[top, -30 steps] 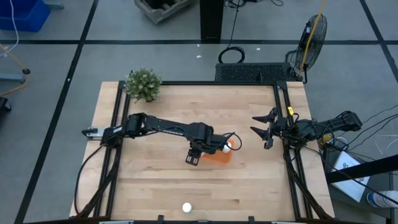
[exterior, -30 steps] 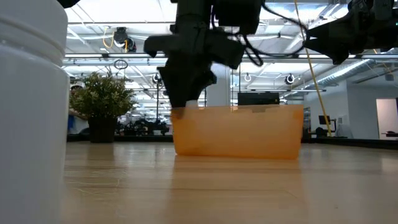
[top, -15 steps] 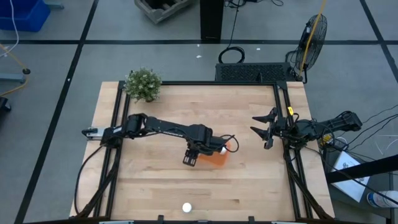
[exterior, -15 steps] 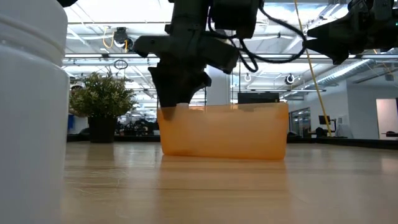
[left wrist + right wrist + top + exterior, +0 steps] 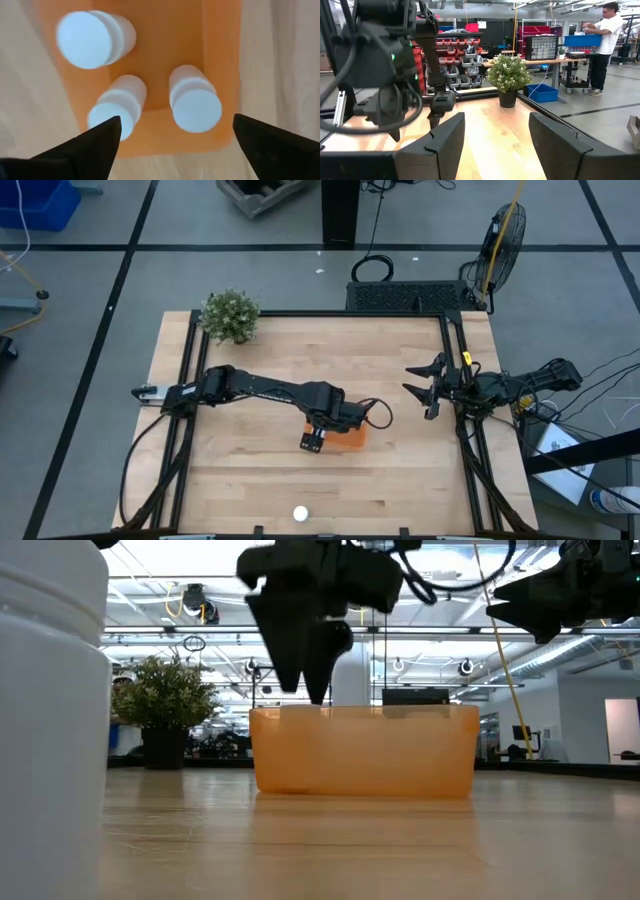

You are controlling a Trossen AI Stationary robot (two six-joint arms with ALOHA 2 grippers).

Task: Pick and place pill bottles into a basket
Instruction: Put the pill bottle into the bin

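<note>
Left hand (image 5: 172, 137) released above basket (image 5: 220, 75), three pill bottles (image 5: 195, 100) inside; right hand (image 5: 495, 145) released.

Plant: small green potted plant (image 5: 230, 316) at the table's far left corner.
Fan: floor fan (image 5: 503, 233) on the floor beyond the table (image 5: 250, 490).
Bin: blue bin (image 5: 37, 202), top-left floor.

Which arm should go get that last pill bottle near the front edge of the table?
Probably left. The left gripper hangs open over the basket, nearest the loose pill bottle. The right gripper, also open, waits at the table's right edge, farther away.
</note>
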